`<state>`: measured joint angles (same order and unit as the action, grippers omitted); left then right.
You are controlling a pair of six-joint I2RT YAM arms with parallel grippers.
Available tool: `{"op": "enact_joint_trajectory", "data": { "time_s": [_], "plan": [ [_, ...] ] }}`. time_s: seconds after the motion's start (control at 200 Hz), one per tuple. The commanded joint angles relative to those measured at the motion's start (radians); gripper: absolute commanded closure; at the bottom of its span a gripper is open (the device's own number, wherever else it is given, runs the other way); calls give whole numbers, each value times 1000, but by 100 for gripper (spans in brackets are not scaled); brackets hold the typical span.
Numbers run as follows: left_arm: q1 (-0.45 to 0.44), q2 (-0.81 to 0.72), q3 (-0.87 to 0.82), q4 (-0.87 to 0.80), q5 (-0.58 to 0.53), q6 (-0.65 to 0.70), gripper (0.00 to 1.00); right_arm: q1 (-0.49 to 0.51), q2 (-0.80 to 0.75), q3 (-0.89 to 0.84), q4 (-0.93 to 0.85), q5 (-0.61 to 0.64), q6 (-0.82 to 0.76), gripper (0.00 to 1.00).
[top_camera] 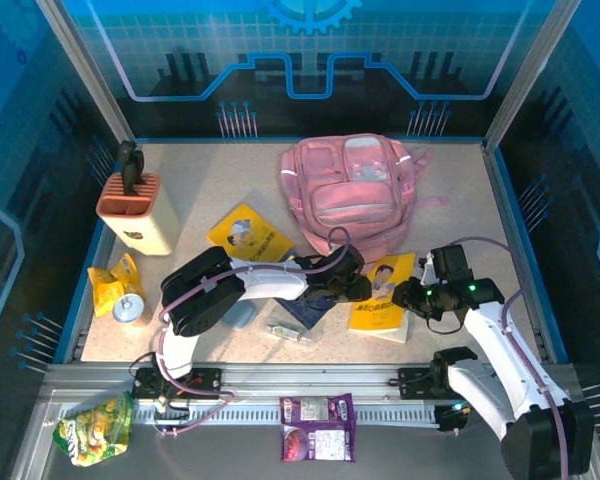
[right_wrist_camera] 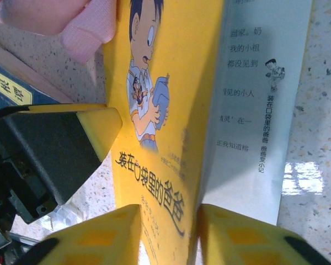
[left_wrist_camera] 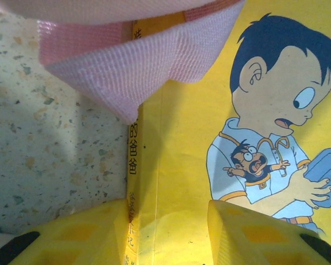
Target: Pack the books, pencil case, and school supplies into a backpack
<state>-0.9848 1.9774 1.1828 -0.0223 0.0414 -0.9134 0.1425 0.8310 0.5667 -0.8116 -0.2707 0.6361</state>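
I have both arms on one yellow book (right_wrist_camera: 171, 83).
Right fingers (right_wrist_camera: 99, 243) are closing on its cover edge; left fingers (left_wrist_camera: 254, 232) stand apart, straddling the spine.

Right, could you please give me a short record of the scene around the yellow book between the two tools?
yellow book: on the table, backpack strap over its far corner
left tool: jaws apart, over the book's spine edge
right tool: fingers either side of the book's near edge, grip unclear
navy book: lying left of the yellow book
pencil case: outside the backpack
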Motion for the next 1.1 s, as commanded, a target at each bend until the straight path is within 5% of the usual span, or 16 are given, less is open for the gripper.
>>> {"op": "enact_joint_trajectory", "data": {
  "time_s": [0.0,0.365,0.675,1.091],
  "plan": [
    [-11,24,21,-24,19,23,58,-14,7,10,1,-44,-1,71],
    [-11,0,32,-22,25,37,53,-46,-8,-12,39,-88,15,100],
    [1,-122,-21,6,48,20,40,-72,-95,29,21,-80,43,100],
    [57,-342,-252,245,120,-180,24,-90,-170,153,14,-205,78,100]
  ]
}}
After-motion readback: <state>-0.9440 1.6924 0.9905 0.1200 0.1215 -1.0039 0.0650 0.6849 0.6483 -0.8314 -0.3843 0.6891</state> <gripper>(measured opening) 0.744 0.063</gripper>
